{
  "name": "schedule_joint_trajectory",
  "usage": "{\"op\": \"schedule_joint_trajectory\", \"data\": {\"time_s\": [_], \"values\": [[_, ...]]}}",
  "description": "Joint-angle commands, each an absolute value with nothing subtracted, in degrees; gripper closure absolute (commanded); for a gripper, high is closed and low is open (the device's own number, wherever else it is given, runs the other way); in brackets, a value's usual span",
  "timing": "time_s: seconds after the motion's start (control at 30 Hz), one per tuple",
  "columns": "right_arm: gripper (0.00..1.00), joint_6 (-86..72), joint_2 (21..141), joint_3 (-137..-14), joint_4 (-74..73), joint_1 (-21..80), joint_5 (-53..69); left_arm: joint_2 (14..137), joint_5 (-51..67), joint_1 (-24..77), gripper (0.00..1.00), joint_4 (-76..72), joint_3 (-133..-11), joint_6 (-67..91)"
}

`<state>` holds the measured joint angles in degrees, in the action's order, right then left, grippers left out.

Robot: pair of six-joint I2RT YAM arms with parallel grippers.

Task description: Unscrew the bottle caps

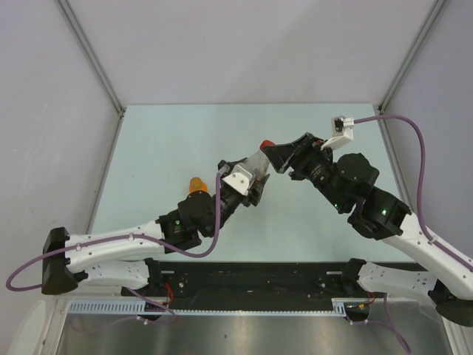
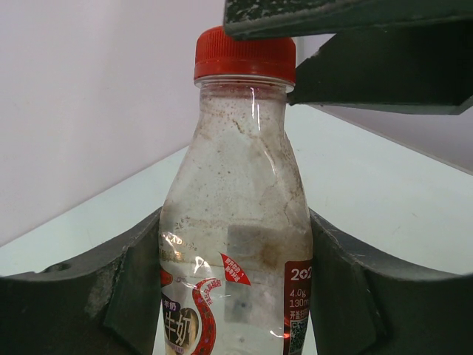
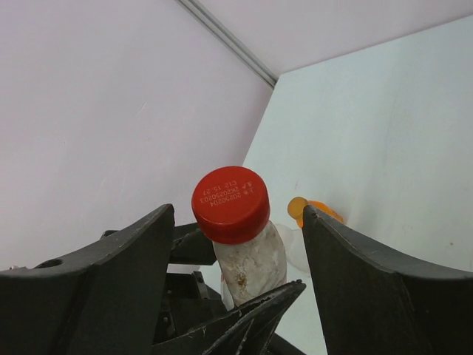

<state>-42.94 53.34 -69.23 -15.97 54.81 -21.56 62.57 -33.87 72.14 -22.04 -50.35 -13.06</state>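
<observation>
Above the desk (image 1: pixel 170 140), the left arm (image 1: pixel 111 248) and right arm (image 1: pixel 432 255) had white shells, black joints and a green light (image 1: pixel 177 220) each. Purple cables (image 1: pixel 421 177) looped near the desk's side edges. The pincer fingers (image 2: pixel 74 303) were matte black, scuffed grey.

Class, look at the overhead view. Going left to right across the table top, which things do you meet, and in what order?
orange bottle → left gripper → red cap → white cable connector
</observation>
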Motion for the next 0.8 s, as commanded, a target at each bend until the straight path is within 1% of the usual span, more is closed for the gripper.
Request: {"op": "schedule_joint_trajectory", "data": {"time_s": [0.0,0.1,0.13,0.2,0.3,0.57,0.67,0.77], "values": [[0.26,-41.6,54.1,-70.8,-11.7,55.1,-20.1,61.0,-32.4,72.6,1.0,-24.0,-50.1,-13.8],[0.35,-41.6,54.2,-70.7,-12.3,55.0,-20.6,60.7,-32.1,72.7,1.0,-24.2,-49.7,-13.5],[0.4,-41.5,54.3,-70.7,-12.3,54.8,-20.7,60.6,-31.9,72.6,1.0,-24.2,-49.7,-13.4],[0.46,-41.5,54.4,-70.7,-12.3,54.6,-20.7,60.6,-31.6,72.6,1.0,-24.2,-49.5,-13.4],[0.49,-41.4,54.8,-70.7,-12.1,54.3,-20.9,60.4,-31.2,72.7,1.0,-24.1,-49.2,-13.1],[0.5,-41.2,55.7,-70.7,-11.1,54.0,-19.6,59.8,-30.8,72.7,1.0,-23.8,-48.7,-12.9],[0.53,-41.3,56.2,-70.7,-11.3,54.0,-19.5,59.7,-30.6,72.7,1.0,-23.7,-48.7,-13.1],[0.65,-41.2,56.4,-70.7,-11.3,53.8,-19.1,59.8,-30.4,72.8,1.0,-23.7,-48.5,-13.2]]}}
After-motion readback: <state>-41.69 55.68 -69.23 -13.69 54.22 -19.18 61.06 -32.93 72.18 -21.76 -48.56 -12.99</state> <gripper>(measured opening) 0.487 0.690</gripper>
